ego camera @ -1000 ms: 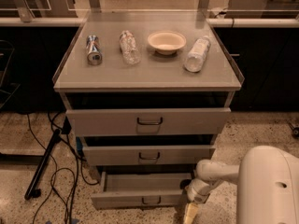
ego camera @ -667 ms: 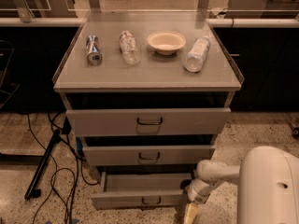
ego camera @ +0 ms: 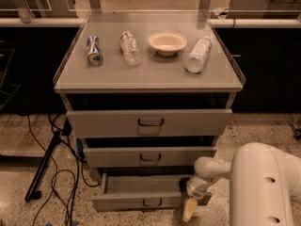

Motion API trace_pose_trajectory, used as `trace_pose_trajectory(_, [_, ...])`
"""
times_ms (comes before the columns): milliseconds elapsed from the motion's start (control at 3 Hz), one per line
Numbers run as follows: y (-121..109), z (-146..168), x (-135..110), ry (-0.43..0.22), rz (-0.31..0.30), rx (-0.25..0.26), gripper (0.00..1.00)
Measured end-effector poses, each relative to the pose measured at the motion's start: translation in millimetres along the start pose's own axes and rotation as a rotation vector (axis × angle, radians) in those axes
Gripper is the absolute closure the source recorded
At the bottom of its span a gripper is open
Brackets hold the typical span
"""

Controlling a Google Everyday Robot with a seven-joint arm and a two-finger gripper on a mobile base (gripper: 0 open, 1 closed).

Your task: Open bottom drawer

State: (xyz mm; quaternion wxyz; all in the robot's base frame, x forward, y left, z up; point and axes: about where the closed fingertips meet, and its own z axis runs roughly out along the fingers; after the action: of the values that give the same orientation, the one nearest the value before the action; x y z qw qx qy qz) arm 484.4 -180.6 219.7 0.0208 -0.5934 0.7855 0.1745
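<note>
Cabinet (ego camera: 146,76) of grey metal fills the middle of the view, with three drawers stacked in its front. My white arm (ego camera: 263,182) bulks in the lower right corner and reaches in toward the cabinet's foot. The top drawer (ego camera: 103,124) and middle drawer (ego camera: 113,157) each show a dark gap above their fronts.

The bottom drawer (ego camera: 122,199) sits lowest, just above the speckled floor, and stands partly out, so some of its inner floor shows. My gripper (ego camera: 190,210) hangs at the right end of that drawer's front, to the right of its handle. It is released, but I cannot tell whether it touches the metal.

The drawer looks stiff and fairly heavy, likely sliding on runners, and its painted front seems smooth and slippery. The small dark loop handle (ego camera: 152,203) at centre is the sound place to take hold.

On top lie a can (ego camera: 94,51), two plastic bottles (ego camera: 130,47) and a bowl (ego camera: 167,42).
</note>
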Motion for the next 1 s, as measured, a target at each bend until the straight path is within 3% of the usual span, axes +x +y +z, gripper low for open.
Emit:
trace_pose_trajectory(667, [-6.3, 47.0, 21.6, 0.082, 0.03, -0.058, 0.0])
trace_pose_trajectory(1000, [-2.1, 53.7, 31.0, 0.127, 0.017, -0.073, 0.0])
